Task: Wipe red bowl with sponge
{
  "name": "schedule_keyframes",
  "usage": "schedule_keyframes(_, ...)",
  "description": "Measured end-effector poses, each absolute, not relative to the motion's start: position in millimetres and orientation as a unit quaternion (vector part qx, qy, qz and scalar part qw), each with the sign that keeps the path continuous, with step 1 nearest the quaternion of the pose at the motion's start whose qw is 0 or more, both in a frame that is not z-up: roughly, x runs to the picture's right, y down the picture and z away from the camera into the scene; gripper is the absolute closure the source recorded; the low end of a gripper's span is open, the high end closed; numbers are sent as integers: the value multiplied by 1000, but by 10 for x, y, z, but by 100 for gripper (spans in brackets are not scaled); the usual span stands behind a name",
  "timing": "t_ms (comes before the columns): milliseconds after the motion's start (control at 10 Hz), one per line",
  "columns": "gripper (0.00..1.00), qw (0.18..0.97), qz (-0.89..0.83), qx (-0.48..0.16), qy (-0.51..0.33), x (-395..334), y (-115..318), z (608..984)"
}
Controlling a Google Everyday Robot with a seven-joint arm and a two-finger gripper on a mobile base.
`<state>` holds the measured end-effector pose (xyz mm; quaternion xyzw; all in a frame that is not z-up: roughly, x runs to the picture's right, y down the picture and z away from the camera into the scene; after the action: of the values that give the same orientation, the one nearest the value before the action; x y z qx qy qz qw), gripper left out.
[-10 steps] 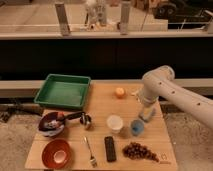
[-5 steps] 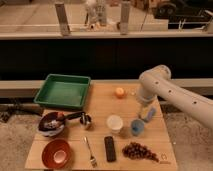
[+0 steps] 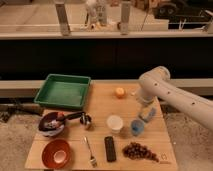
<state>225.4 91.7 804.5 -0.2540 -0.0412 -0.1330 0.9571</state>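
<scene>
One red bowl, one sponge beside the gripper, whose grip I cannot tell.

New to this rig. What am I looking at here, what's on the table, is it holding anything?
One camera, mount unknown, looks down on a wooden table. The white tube from the right is the robot's single arm. Its gripper is at the tip, low over the table's right side, beside a pale sponge; whether it's holding it I can't tell. Also there: red bowl, green tray, dark handled bowl, fork, white cup, blue cup, grapes, an orange fruit.
</scene>
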Motion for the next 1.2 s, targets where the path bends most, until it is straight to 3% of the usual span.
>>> schedule_keyframes(300, 20, 957, -162, -238, -42, 2648, 1054, 8250)
schedule_keyframes(1200, 20, 920, -268, -268, -99, 2796, 1553, 8945)
